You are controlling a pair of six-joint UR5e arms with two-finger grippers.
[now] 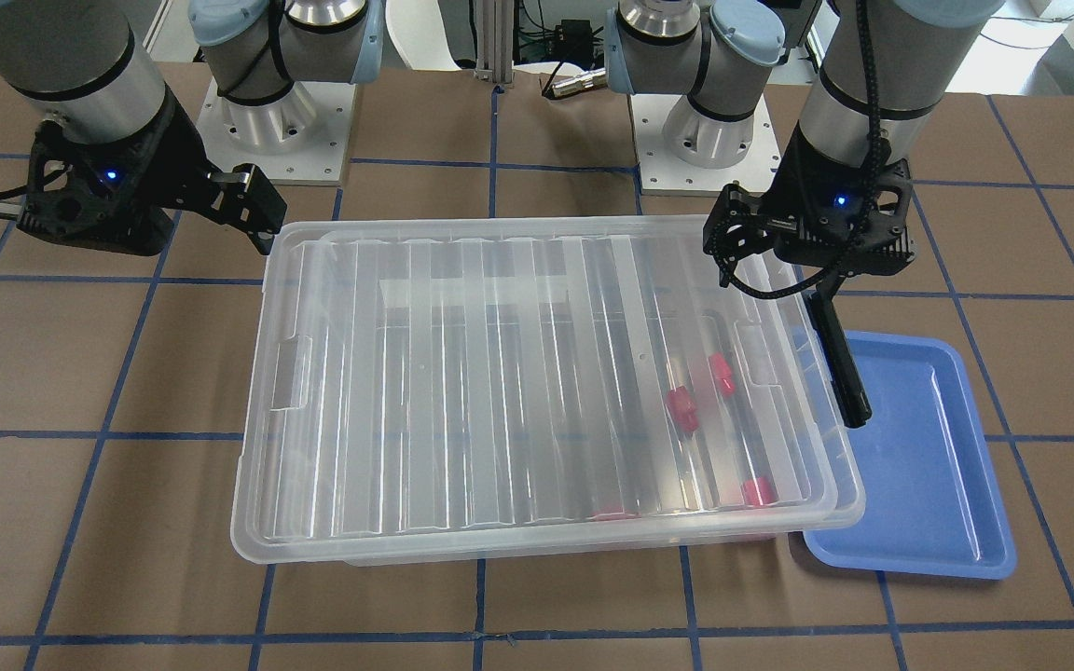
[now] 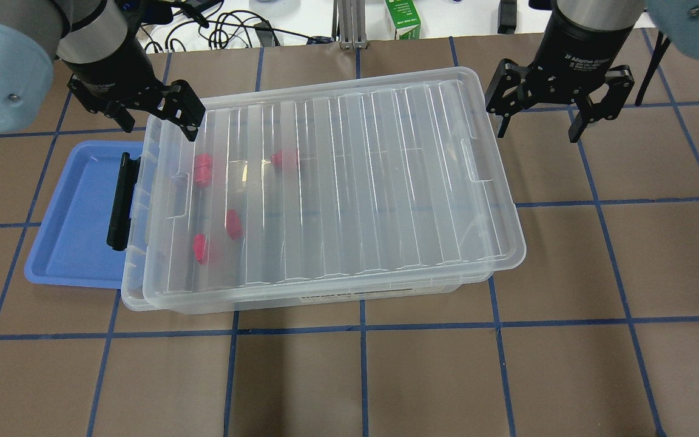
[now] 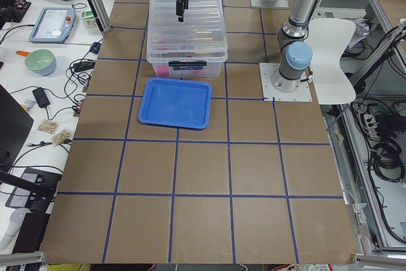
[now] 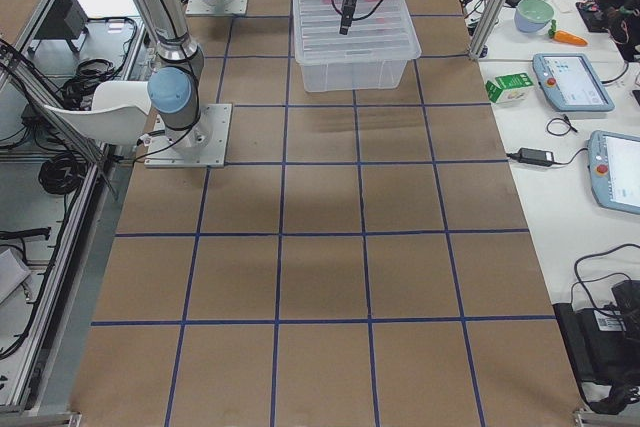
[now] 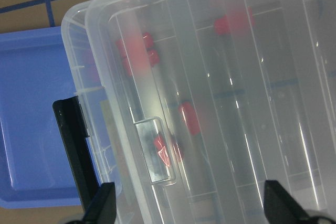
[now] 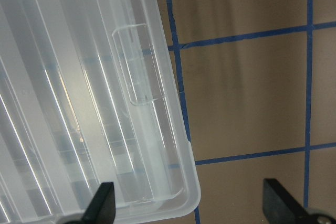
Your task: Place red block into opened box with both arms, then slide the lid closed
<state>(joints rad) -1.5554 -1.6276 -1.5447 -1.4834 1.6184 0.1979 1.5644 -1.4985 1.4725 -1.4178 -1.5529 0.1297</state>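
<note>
The clear box (image 2: 133, 267) stands mid-table with the ribbed clear lid (image 2: 349, 182) lying on it. The lid sits slightly toward the overhead view's right, so a thin strip of the box's left rim shows. Several red blocks (image 2: 202, 169) lie inside under the lid, near the left end. My left gripper (image 2: 157, 124) hangs open over that left end. The box's long black latch is just outside the rim, above the blue tray. My right gripper (image 2: 538, 136) is open and empty, hovering off the box's far right corner without touching the lid.
A blue tray (image 2: 76, 218) lies against the box's left end, with nothing in it where it shows. A green carton (image 2: 403, 18) and cables sit beyond the table's far edge. The two arm bases (image 1: 276, 121) stand behind the box.
</note>
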